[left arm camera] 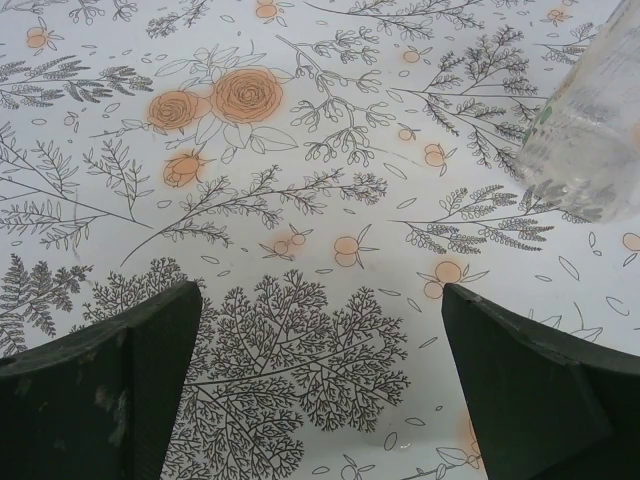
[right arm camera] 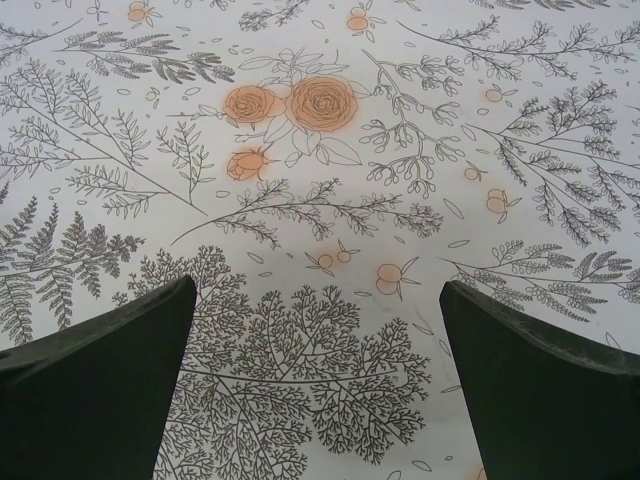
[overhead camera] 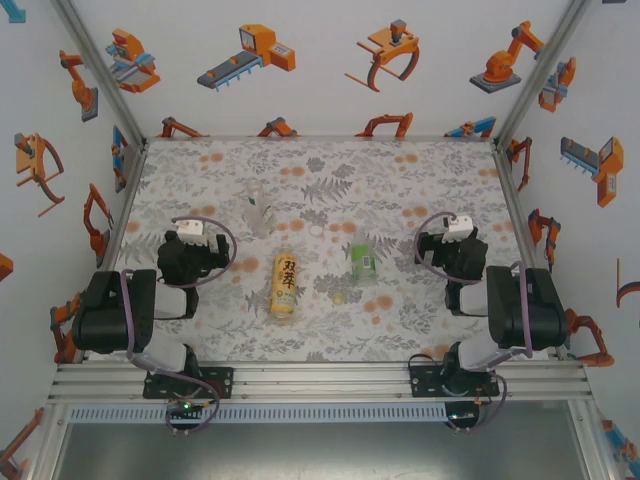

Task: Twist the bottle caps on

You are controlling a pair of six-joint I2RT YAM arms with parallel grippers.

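The clear bottle stands upright at the back left of the middle; its base is at the upper right of the left wrist view. The amber bottle with its yellow-orange label lies on its side at the centre. The short green bottle lies to its right. A pale yellow cap lies in front of the green bottle. A white cap and a light green cap lie behind. My left gripper is open over bare cloth, left of the bottles. My right gripper is open too, right of them.
A floral cloth covers the table. White walls with robot pictures and slanted metal posts close in the left, right and back. An aluminium rail carrying both arm bases runs along the near edge.
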